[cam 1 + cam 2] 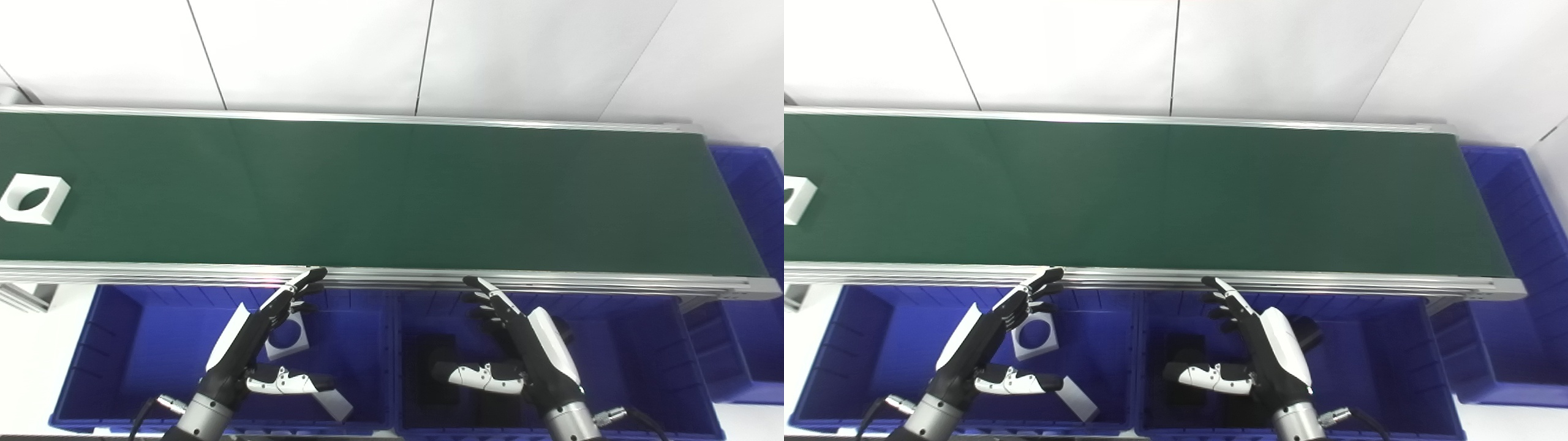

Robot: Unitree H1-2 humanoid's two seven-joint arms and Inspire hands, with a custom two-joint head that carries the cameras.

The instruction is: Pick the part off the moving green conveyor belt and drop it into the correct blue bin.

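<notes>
Left eye view: white part point(33, 198) on belt's point(392, 190) far left, well apart from both spread, empty hands point(269, 343) point(520, 352).

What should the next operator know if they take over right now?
Left robot hand: open, empty, over the left blue bin.
Right robot hand: open, empty, over the middle blue bin.
White part with a round hole: on the green conveyor belt, far left, out of both hands' grasp.
Done: white parts already lie in the left bin, dark parts in the middle one.
Left: pick the belt part and bin it, likely left.
</notes>
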